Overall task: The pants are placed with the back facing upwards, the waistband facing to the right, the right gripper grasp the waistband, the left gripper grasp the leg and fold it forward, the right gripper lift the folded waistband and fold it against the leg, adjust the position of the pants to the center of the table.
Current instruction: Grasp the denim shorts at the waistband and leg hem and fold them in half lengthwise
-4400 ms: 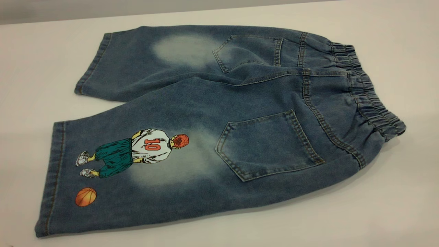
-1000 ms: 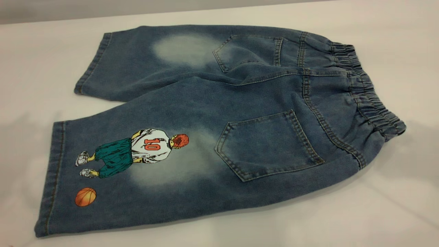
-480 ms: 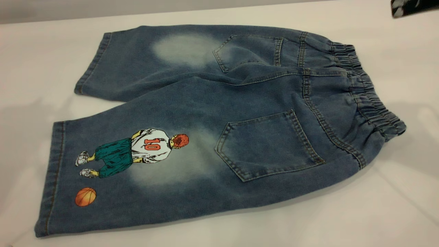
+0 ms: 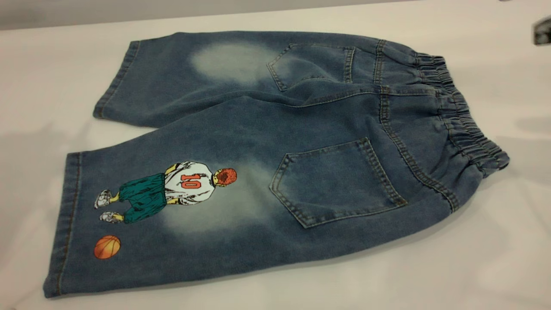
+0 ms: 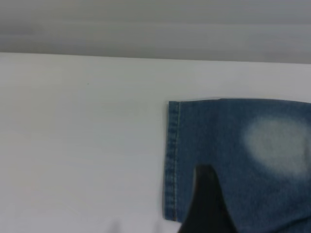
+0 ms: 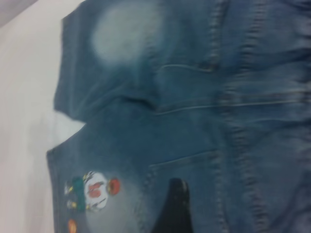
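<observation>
The pants (image 4: pixel 275 146) lie flat, back up, on the white table (image 4: pixel 495 258), with the gathered waistband (image 4: pixel 467 120) at the right. The printed leg (image 4: pixel 181 193) with the number 10 player is the near one and the plain leg (image 4: pixel 181 77) the far one. The left wrist view shows my left gripper (image 5: pixel 208 206) as a black piece hovering over the plain leg's hem (image 5: pixel 172 160). My right gripper (image 6: pixel 175 208) hangs out past the far end of the waistband. Neither gripper touches the denim. A dark blurred arm part (image 4: pixel 543 31) shows at the right edge.
Bare tabletop surrounds the pants on every side, with wide room at the left (image 5: pixel 77 145) and at the front right. The table's far edge (image 4: pixel 86 23) meets a grey wall. Soft arm shadows fall on the table at both sides.
The pants have not moved. A dark arm part that entered at the top right corner now sits lower, at the right edge. The shadows on the table have shifted.
</observation>
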